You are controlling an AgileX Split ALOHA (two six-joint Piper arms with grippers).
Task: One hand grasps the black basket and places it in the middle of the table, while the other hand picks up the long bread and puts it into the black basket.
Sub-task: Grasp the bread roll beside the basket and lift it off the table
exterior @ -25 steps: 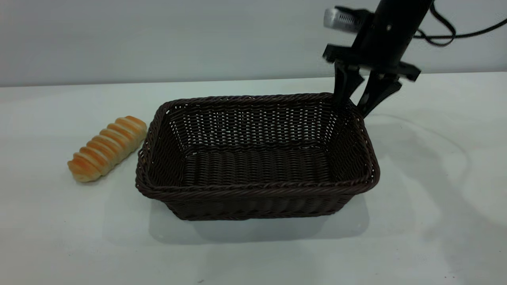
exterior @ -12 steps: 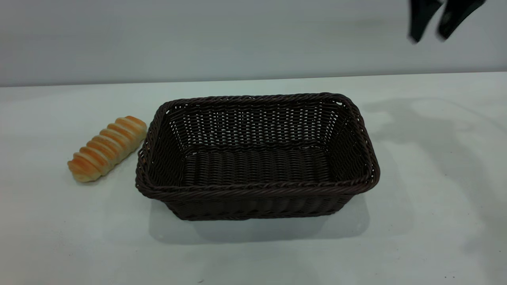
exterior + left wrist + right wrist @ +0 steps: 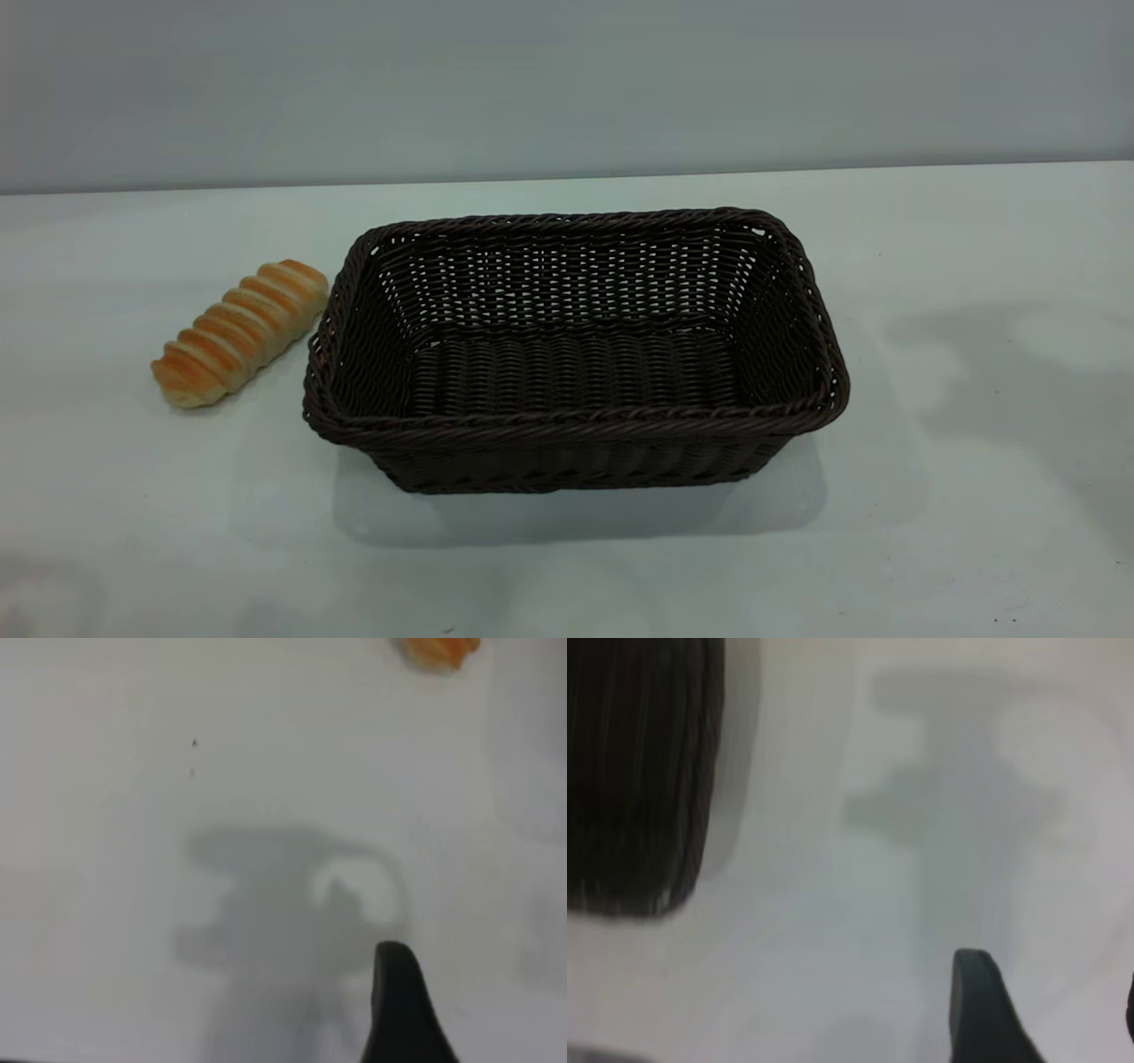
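Observation:
The black basket (image 3: 576, 425) stands empty in the middle of the table (image 3: 974, 532); its edge also shows in the right wrist view (image 3: 638, 771). The long bread (image 3: 239, 332) lies on the table just left of the basket, and its end shows in the left wrist view (image 3: 438, 649). Neither gripper is in the exterior view. My right gripper (image 3: 1050, 997) hangs open and empty above bare table beside the basket. My left gripper (image 3: 485, 992) shows one dark finger (image 3: 399, 1005) above bare table, well short of the bread, and holds nothing.
A plain grey wall runs behind the table's far edge (image 3: 567, 182). Arm shadows (image 3: 1019, 372) fall on the table to the right of the basket and at the near left corner.
My right gripper has left the basket's far right corner, risen up and to the right, and gone out of the exterior view. Basket and bread have not moved.

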